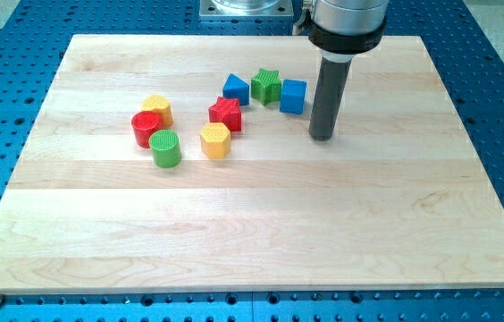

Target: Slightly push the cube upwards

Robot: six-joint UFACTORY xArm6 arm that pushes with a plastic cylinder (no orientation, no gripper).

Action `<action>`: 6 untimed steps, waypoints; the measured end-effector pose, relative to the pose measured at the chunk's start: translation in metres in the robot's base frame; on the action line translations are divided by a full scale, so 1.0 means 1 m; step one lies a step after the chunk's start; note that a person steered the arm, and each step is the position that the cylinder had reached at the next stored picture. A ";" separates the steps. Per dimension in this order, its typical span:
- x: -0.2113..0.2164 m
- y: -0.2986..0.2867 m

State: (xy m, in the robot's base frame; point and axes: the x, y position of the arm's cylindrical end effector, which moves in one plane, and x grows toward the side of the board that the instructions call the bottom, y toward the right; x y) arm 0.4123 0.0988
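Blue cube point(293, 96) sits on the wooden desk point(252, 233), toward the view's top and right of centre, with a green star point(266, 85) just beside it on the view's left and a second blue block point(236, 89) beyond that star. My tip point(322, 137) stands to the cube's lower right, near but apart from it; there is no gripper on this rod, so nothing is held or clasped. Risk noted: from this offset the tip would meet the cube's right corner, not its lower face, which would likely turn it or drive it leftward into the star. A firm push could also carry it too far toward the desk's top edge. Orientation: the cube appears roughly square to the desk edges, one face toward the view's bottom; being a cube, it has no long axis to report.
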 end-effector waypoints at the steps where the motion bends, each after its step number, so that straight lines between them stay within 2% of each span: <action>1: 0.000 0.000; 2: 0.000 0.000; 3: -0.002 -0.037; 6: -0.074 -0.030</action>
